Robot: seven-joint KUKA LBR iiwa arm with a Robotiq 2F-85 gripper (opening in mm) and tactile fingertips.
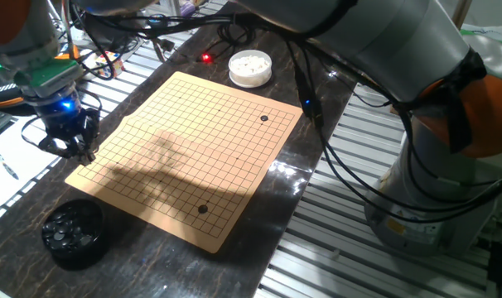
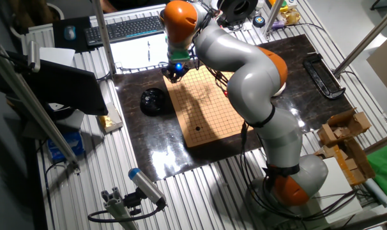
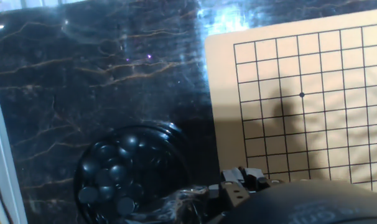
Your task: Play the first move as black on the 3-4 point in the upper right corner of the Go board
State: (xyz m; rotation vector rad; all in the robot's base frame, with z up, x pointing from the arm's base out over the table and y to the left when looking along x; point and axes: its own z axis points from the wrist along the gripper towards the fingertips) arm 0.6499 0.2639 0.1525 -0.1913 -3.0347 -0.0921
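Here the gripper [image 1: 84, 153], jaw state unclear, hovers above-left of black stones [image 3: 111, 177].

You can't see the gripper [image 1: 79, 147] fingertips clearly beside the Go board [image 1: 193, 149]; any gap is too small to judge.

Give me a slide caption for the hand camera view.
Hand view: bowl of black stones on dark marble tabletop, beside the Go board corner.
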